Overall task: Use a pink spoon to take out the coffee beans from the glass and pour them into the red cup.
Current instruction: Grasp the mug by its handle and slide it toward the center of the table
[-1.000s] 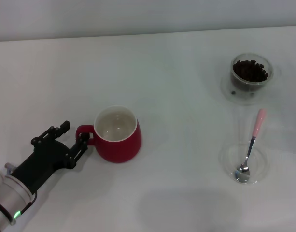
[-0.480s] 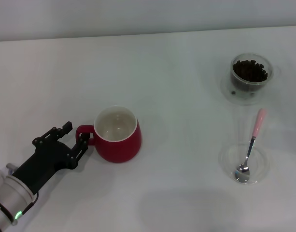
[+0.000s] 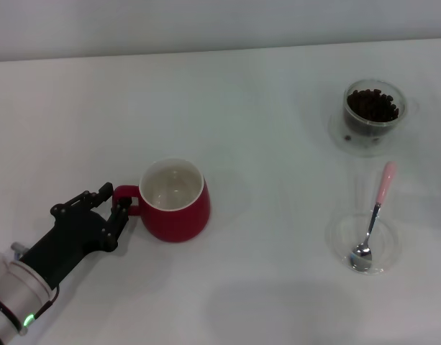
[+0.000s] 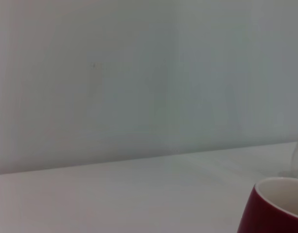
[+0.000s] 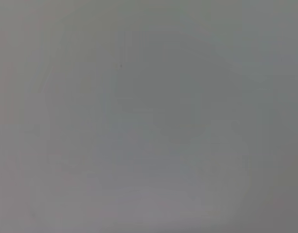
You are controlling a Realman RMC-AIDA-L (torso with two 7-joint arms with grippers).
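The red cup stands left of the table's middle, white inside, with its handle pointing at my left gripper. That gripper is open, with one black finger on each side of the handle and close to it. The left wrist view catches the red cup's upper part and the glass's edge. At the far right stands the glass, filled with the coffee beans. The pink spoon lies nearer, its bowl resting in a shallow clear dish. My right gripper is out of view.
A clear saucer lies under the glass. The white table runs back to a pale wall. The right wrist view is an even grey with nothing to make out.
My left gripper's fingers have drawn closer together around the cup's handle, the far finger coming in toward it. The cup, spoon and glass have stayed put.
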